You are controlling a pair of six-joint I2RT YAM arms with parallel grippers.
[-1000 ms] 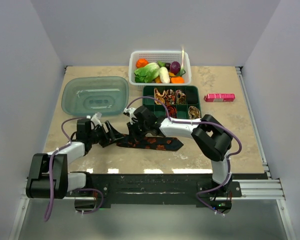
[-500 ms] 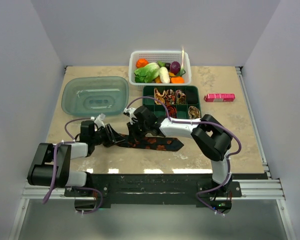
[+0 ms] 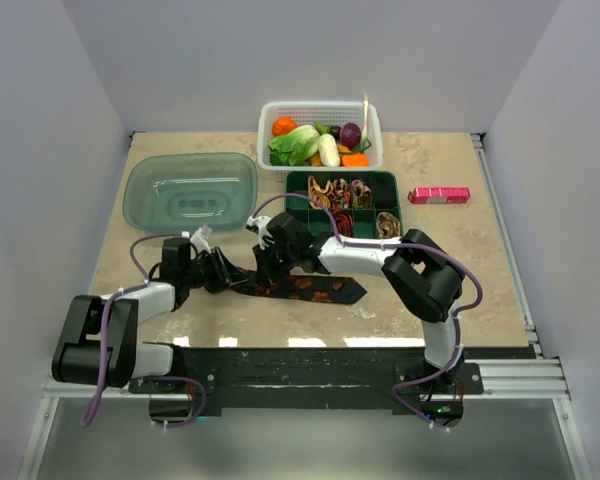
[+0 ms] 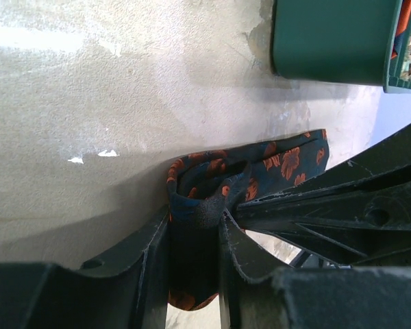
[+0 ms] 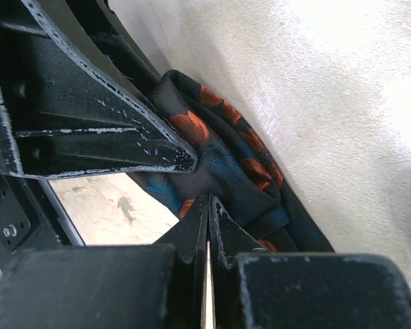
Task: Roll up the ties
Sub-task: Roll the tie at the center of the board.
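A black tie with orange-red spots lies flat on the table in front of the arms, its left end bunched into a small roll. My left gripper reaches in from the left, and its jaws are shut on that rolled end, fabric filling the gap. My right gripper is shut, its closed tips resting on the tie just beside the roll. Several small rolled ties sit in a green tray.
A white basket of vegetables stands at the back. A clear plastic tub lies at the back left. A pink box sits right of the green tray. The two grippers are crowded close together over the tie's left end.
My left gripper's jaws have closed from wide open onto the tie's rolled end. The right gripper has stayed shut in place.
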